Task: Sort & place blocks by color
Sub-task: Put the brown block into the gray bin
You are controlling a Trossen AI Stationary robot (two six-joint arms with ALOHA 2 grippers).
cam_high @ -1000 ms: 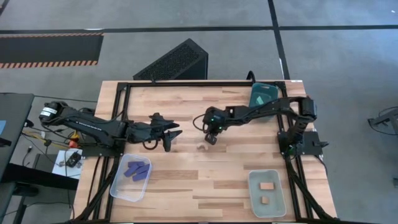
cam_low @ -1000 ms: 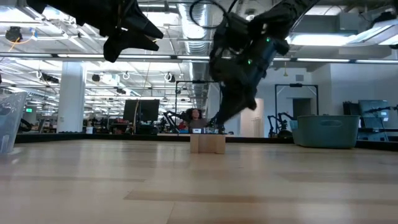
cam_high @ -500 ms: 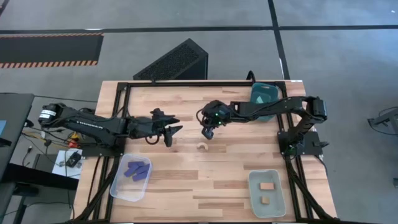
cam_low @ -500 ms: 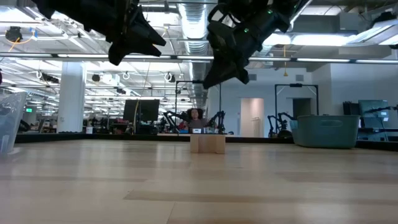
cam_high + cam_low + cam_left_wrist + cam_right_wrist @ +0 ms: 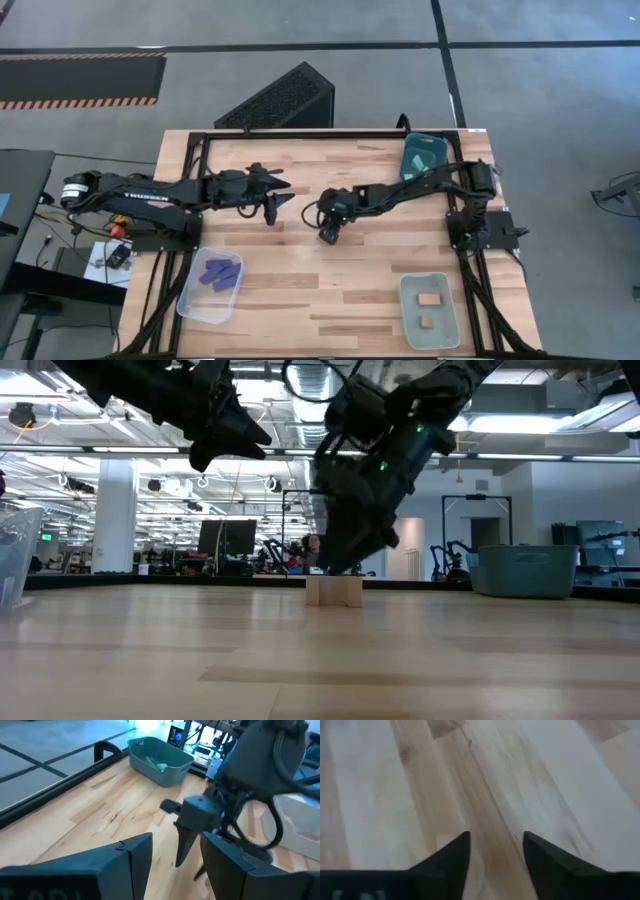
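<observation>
A tan arch block [image 5: 333,591] lies flat on its side on the wooden table [image 5: 300,300], near the middle. My right gripper [image 5: 345,564] hangs just above it, slanting down, open; its wrist view shows part of the block between the fingers [image 5: 452,855]. In the high view the right gripper [image 5: 327,235] covers the block. My left gripper [image 5: 276,208] hovers open and holds nothing, left of the right one and well above the table. Dark blue-purple blocks [image 5: 220,274] lie in a clear bin. Tan pieces [image 5: 429,299] lie in another.
A clear bin [image 5: 190,300] sits at the near left and another clear bin [image 5: 408,322] at the near right. A teal bin [image 5: 150,750] holding teal blocks [image 5: 159,766] stands at the far right corner. A black frame [image 5: 200,165] borders the table.
My right gripper first rose and swung toward the far left. It then came back down toward the near edge, over the arch block, and its fingers now stand apart. My left gripper has swung toward the far edge, staying high. The block has not moved.
</observation>
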